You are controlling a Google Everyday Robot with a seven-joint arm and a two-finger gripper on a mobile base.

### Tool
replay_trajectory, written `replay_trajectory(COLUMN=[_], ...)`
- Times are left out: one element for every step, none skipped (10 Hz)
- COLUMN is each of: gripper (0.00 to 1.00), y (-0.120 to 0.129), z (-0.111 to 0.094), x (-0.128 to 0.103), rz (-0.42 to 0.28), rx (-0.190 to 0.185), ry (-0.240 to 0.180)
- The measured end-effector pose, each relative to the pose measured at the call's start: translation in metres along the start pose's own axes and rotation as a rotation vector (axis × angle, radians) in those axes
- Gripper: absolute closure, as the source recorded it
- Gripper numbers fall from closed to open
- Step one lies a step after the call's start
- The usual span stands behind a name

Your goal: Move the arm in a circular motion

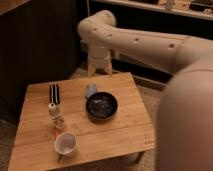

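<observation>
The arm (pixel 145 42) is a thick cream-white tube with small dark holes. It reaches in from the right, bends at a rounded joint (pixel 100 25) at the top centre, then turns down to a tapered end. The gripper (pixel 100 69) hangs at that end, above the far edge of the wooden table (pixel 120 132), behind a small grey-blue object (pixel 90 90) and a black bowl (pixel 101 106). It holds nothing that I can see.
On the table stand a white cup (pixel 66 144) at the front left, a small bottle-like object (pixel 56 119) and a black striped item (pixel 54 93). A dark wall is at the left and dark shelving behind.
</observation>
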Motion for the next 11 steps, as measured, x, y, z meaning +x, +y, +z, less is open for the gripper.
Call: replay_trajectory(gripper=[0.35, 0.35, 0.35, 0.35, 0.35, 0.35, 0.35, 0.35, 0.35, 0.35, 0.35], y=[-0.027, -0.054, -0.071, -0.091, -0.11, -0.114, -0.113, -0.104, -0.091, -0.073, -0.053], z=[-0.004, -0.007, -0.009, -0.011, -0.012, -0.013, -0.013, -0.014, -0.013, -0.013, -0.011], x=[0.006, 0.015, 0.025, 0.035, 0.051, 0.068, 0.082, 0.109, 0.127, 0.146, 0.163], rz=[0.036, 0.071, 0.096, 0.115, 0.135, 0.14, 0.146, 0.152, 0.146, 0.132, 0.11], rx=[0.0, 0.005, 0.009, 0.024, 0.04, 0.049, 0.055, 0.06, 0.058, 0.051, 0.043], ry=[-0.005, -0.005, 0.001, 0.004, 0.014, 0.024, 0.032, 0.047, 0.061, 0.078, 0.098])
